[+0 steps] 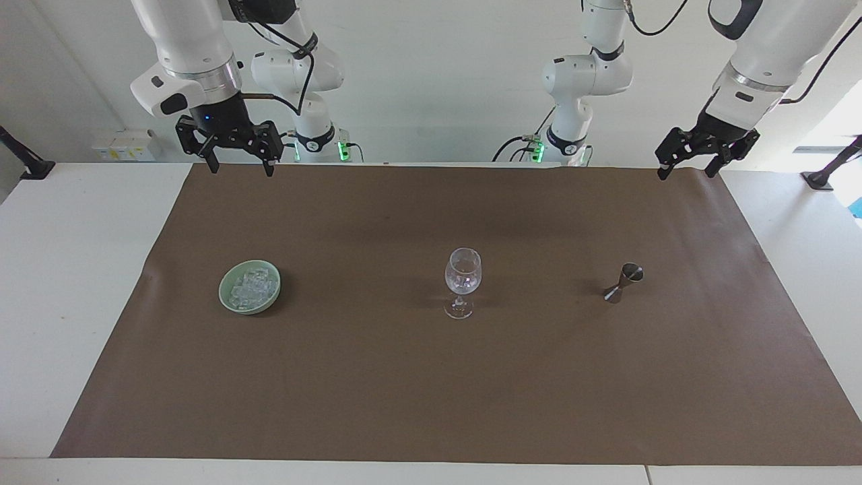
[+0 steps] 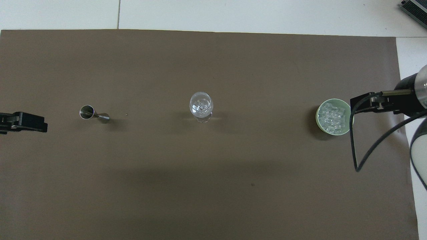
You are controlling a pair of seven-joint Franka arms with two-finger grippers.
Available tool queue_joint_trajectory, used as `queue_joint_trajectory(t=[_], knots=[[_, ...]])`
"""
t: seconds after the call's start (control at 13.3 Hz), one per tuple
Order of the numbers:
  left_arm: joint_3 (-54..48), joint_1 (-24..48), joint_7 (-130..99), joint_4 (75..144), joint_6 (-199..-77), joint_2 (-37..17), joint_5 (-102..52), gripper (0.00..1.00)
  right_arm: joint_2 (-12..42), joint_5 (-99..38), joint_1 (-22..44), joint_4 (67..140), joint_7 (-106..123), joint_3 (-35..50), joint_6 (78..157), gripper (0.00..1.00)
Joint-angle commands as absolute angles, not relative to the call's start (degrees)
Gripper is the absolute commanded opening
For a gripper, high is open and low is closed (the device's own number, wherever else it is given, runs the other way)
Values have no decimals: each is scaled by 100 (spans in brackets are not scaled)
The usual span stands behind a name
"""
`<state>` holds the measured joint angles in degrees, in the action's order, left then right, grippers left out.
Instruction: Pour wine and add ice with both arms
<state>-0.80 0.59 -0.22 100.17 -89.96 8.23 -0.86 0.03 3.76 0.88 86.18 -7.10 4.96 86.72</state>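
Both claws hang open and empty above the tabletop (image 1: 87, 269): right claw (image 1: 240, 165) up over the mat's edge, left claw (image 1: 687, 168) likewise; ice (image 1: 248, 288) fills the green bowl (image 1: 225, 300).

The table (image 1: 81, 283) was white, covered over most of its top by a plain, unpatterned matte brown mat (image 1: 431, 377). The bowl (image 1: 226, 299) was pale green and held whitish, glassy ice (image 1: 250, 287); the wine glass (image 1: 462, 275) was clear and the jigger (image 1: 623, 282) was dark silver metal. Both arms (image 1: 192, 40) were white with silver wrist rings and black cables, and the left gripper (image 1: 696, 152) and right gripper (image 1: 234, 143) were black.
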Motion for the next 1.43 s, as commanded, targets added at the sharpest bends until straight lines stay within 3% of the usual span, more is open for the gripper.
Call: queue_joint_trajectory(t=[0.0,0.83,1.35], knots=[[-9,158,97,10222,-8983,1028,-53,100,-167,246,-9,8842,-773,545,8842,100],[9,158,62,10195,-8974,1028,-53,100,-289,246,-343,8684,-581,501,8710,100],[9,158,53,10195,-9035,1020,-53,100,-325,246,386,8684,-396,-324,8525,100]])
